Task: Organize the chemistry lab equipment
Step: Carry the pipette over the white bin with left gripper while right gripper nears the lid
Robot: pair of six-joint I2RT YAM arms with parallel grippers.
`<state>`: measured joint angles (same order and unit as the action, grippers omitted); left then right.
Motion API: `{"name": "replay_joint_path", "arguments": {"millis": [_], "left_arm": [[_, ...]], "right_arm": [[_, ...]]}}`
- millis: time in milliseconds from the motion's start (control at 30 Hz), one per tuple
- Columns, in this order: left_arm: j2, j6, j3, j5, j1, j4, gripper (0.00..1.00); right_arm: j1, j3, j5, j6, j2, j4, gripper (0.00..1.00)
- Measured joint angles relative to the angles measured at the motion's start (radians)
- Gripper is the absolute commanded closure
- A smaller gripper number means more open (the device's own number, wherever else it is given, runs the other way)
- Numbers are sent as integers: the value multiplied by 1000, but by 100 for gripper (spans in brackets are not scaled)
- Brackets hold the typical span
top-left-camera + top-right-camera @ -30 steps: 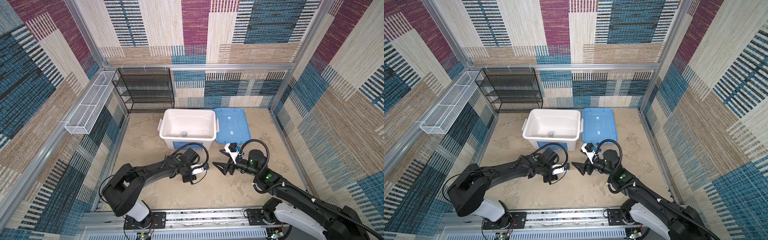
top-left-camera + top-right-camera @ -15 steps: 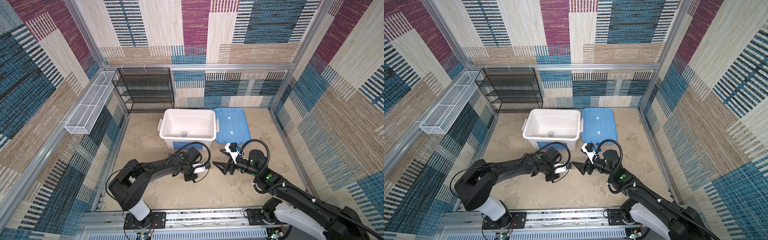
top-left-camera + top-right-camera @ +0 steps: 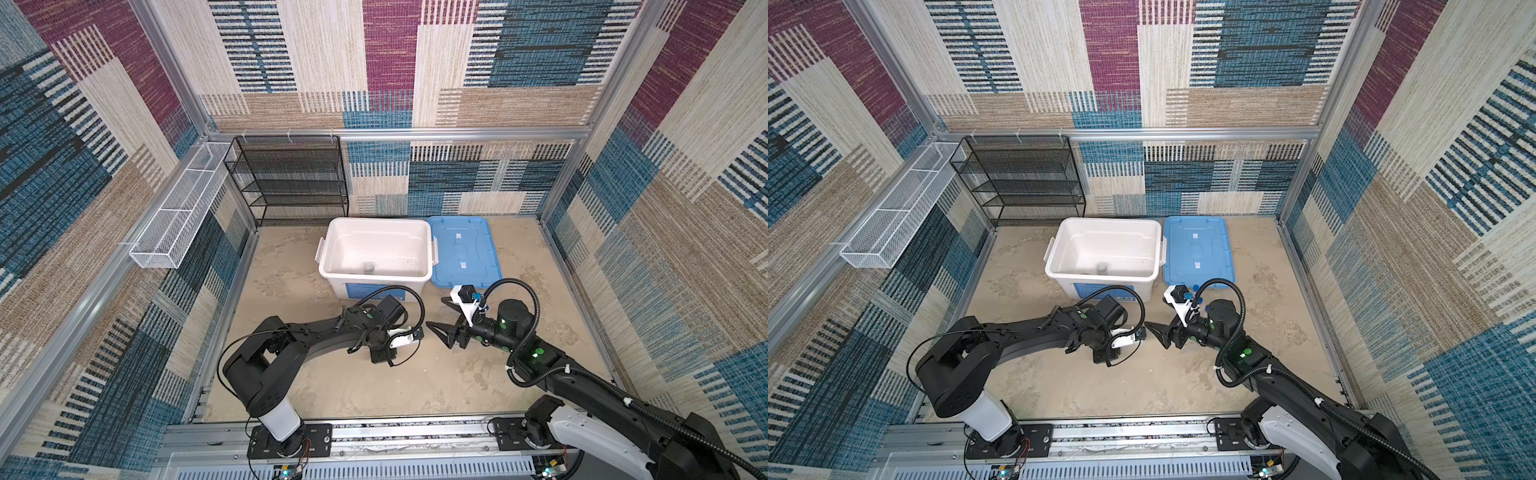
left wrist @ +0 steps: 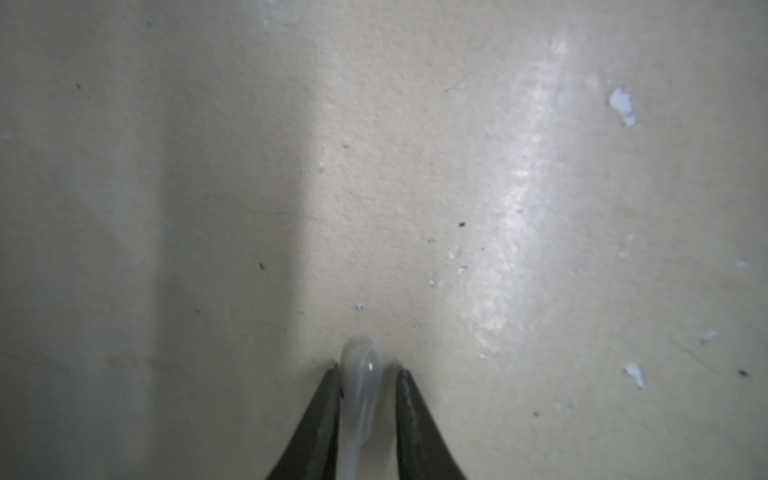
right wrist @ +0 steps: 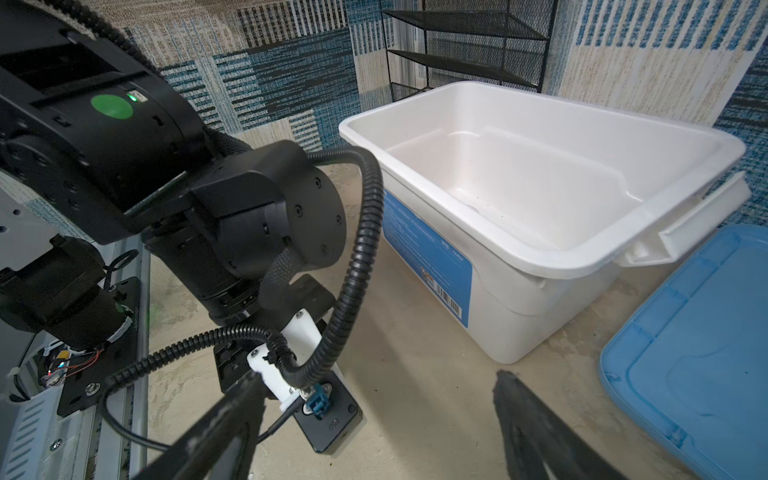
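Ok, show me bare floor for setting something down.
Bare: floor between white bin and left wall; the front strip along the rail; right of the blue lid. Crowded: before the bin, where left arm and right arm meet.

Left hand (image 4: 368, 368) points straight down, fingers narrowly apart; right hand (image 5: 378, 374) lies level facing it, fingers spread wide.

Plastic, wire mesh, scuffed tabletop

Between the matt black fingers of the left pincer (image 4: 365, 368) we see a pipette (image 4: 360, 390) of milky, translucent plastic with a glossy glint. The tabletop (image 4: 415, 187) ahead of it looks beige, matt and finely grainy, with one shiny worn streak and pale chipped flecks. Beyond the right pincer (image 5: 380, 376) we find a white bin (image 5: 519, 311) of smooth, faintly glossy plastic, a blue lid (image 5: 685, 374) of smooth plastic, and a black mesh shelf (image 5: 465, 20) of matt wire.
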<state>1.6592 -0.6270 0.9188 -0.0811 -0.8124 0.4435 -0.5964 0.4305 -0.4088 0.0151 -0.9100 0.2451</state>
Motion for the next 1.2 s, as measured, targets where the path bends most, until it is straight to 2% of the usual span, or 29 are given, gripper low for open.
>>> {"name": "replay_joint_path", "arguments": {"millis": [233, 633, 933, 1200], "left_arm": [[-2, 4, 1, 0, -2, 3, 89], [-75, 56, -3, -16, 2, -13, 90], [-195, 171, -23, -120, 64, -118, 93], [-335, 291, -31, -241, 145, -203, 97]], "right_arm": [[0, 0, 1, 0, 0, 0, 12], [0, 1, 8, 0, 6, -3, 12], [0, 40, -27, -14, 37, -14, 11], [0, 119, -8, -19, 34, -47, 10]]}}
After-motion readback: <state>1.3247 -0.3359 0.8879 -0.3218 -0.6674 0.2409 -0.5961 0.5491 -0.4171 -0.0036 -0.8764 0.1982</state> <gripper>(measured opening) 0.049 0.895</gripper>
